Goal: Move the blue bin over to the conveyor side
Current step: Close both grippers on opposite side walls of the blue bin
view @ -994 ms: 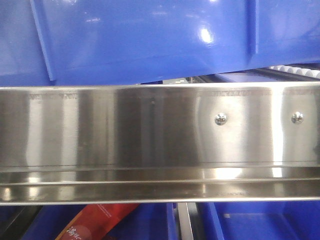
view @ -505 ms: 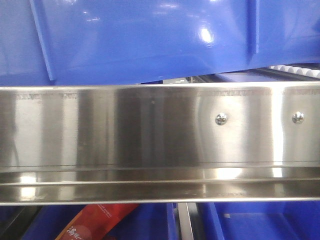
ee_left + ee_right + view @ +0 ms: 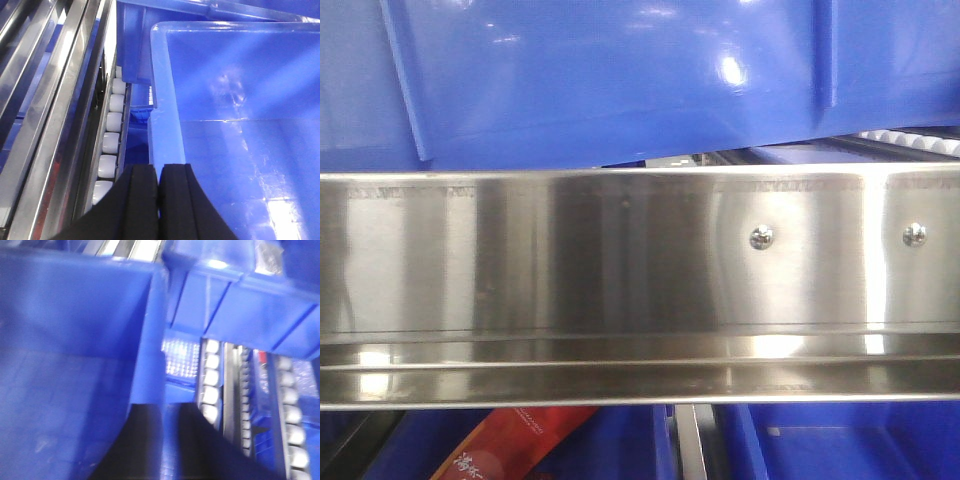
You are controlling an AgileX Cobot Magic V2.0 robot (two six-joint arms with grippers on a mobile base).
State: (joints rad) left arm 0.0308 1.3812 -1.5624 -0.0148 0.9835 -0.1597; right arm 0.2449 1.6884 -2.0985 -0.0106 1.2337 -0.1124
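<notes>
The blue bin point(image 3: 620, 80) fills the top of the front view, its glossy side wall just above the steel rail. In the left wrist view my left gripper point(image 3: 159, 172) is shut on the bin's left rim point(image 3: 162, 90), with the black fingers point(image 3: 137, 200) pressed nearly together over the wall. The bin's inside point(image 3: 240, 125) shows nothing in it. In the blurred right wrist view my right gripper point(image 3: 165, 412) is shut on the bin's right wall point(image 3: 150, 340), which runs between its fingers. Conveyor rollers are in view beside the bin.
A polished steel rack rail point(image 3: 620, 260) crosses the front view, with white rollers point(image 3: 111, 140) point(image 3: 211, 380) on both sides of the bin. Other blue crates point(image 3: 135, 50) point(image 3: 240, 305) stand behind. Below the rail are a red packet point(image 3: 510, 445) and another blue crate point(image 3: 850, 440).
The bin's lower edge has not moved in the front view. The rail and everything below it are unchanged.
</notes>
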